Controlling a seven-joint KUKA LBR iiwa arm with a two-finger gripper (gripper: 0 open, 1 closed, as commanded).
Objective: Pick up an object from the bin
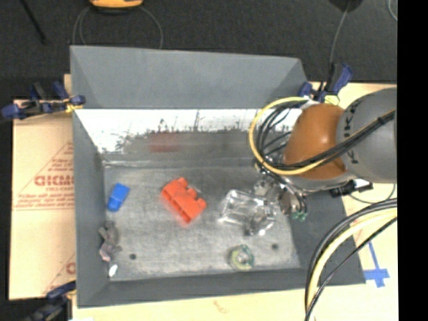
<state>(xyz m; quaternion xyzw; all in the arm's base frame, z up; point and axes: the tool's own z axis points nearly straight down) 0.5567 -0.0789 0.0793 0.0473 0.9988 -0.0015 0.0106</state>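
Note:
My gripper [271,198] is low over the right part of the bin floor, below the arm's wrist. It is right against the right side of a clear, crumpled plastic thing [239,209] that lies there; whether it grips that thing I cannot tell. A small round greenish thing [241,257] lies just below, near the bin's front wall. Further left, in the middle of the floor, sits an orange toy brick piece [182,200].
A small blue block [118,196] lies at the left of the floor. A little grey figure [108,242] sits in the front left corner. The arm with its orange cover and cables covers the bin's right wall.

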